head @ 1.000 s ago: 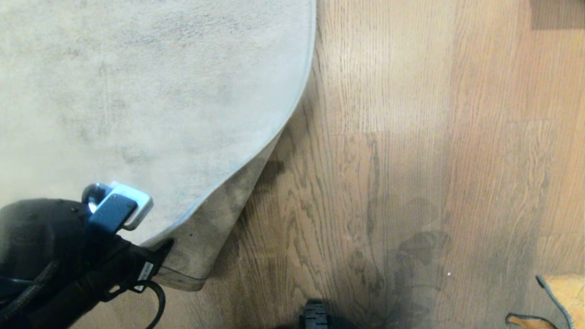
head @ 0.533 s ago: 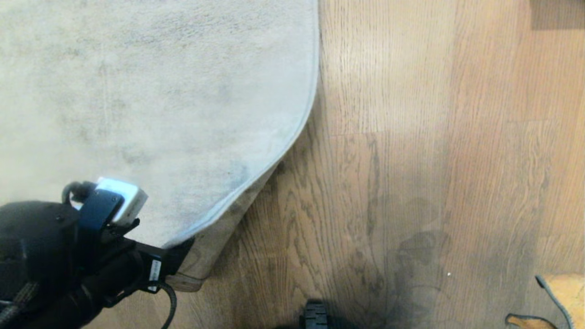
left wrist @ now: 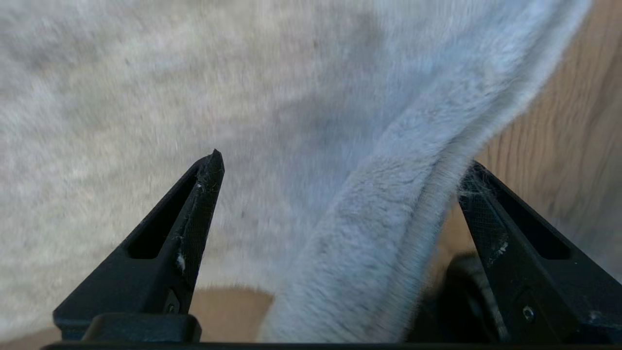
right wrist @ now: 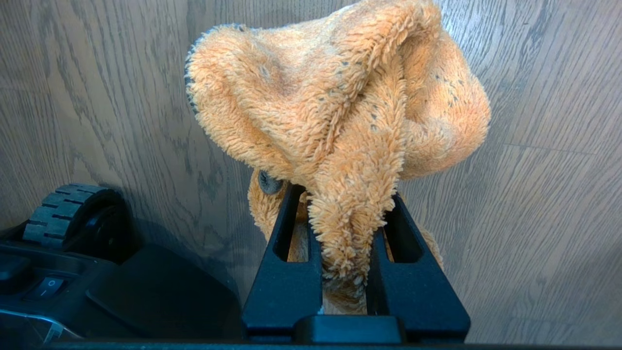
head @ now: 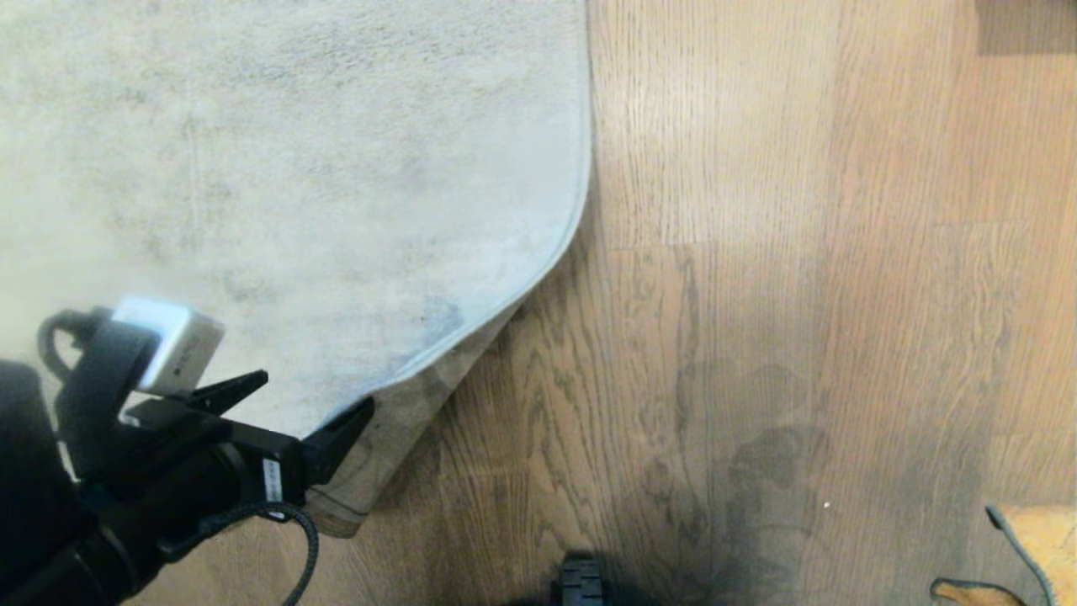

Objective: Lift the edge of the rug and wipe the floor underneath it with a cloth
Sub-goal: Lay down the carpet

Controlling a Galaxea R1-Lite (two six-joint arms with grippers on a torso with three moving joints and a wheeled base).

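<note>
The left gripper point(head: 307, 404) stands wide open astride the raised rug edge point(left wrist: 388, 233); the right gripper point(right wrist: 347, 228) clamps the orange cloth point(right wrist: 340, 112).

The cloth point(head: 1031, 547) is cut off at the head view's lower right corner, just an orange scrap showing, and the right hand holding it sits outside that view. The rug edge point(head: 404, 421) curls over and hides the floor point(head: 757, 252) beneath it. In the left wrist view the rug pile point(left wrist: 146, 97) blurs away
</note>
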